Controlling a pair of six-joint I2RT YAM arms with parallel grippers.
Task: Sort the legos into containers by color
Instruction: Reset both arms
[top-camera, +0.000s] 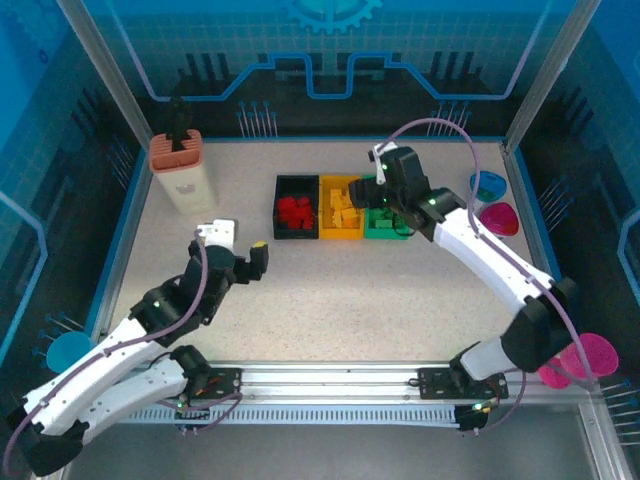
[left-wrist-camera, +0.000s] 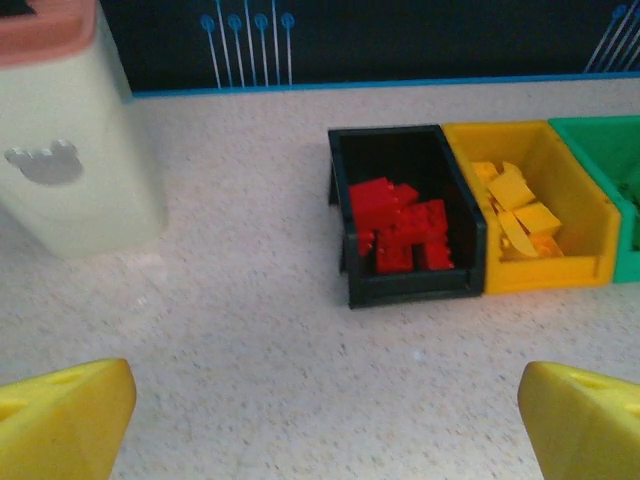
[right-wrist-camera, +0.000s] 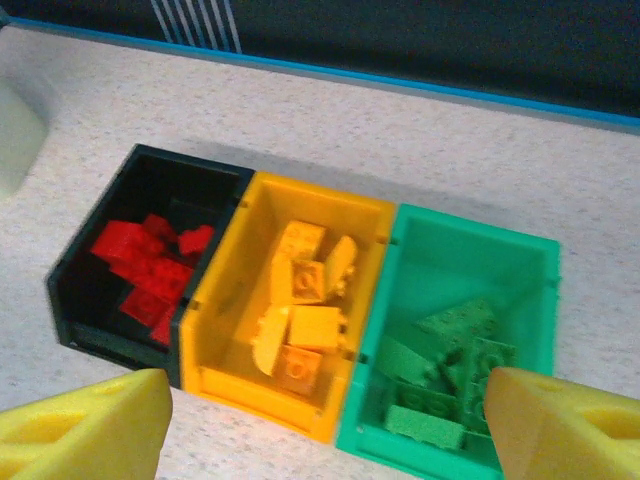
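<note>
In centre frame, legos (top-camera: 296, 212) sit in containers (top-camera: 279, 205), likely light, stiff, slick, so pinch flat sides; left claw (left-wrist-camera: 320, 420) and right claw (right-wrist-camera: 325, 405) apart.

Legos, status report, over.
Left gripper open, empty. Right gripper open by green bin. Red legos in black bin, yellow legos in yellow bin, green legos in green. Nothing blocking.

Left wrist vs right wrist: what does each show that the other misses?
Left wrist: the beige box with its salmon top and grey emblem. Right wrist: the whole green bin, green bricks inside. Both: black bin holding red bricks, yellow bin holding yellow bricks, side by side.
</note>
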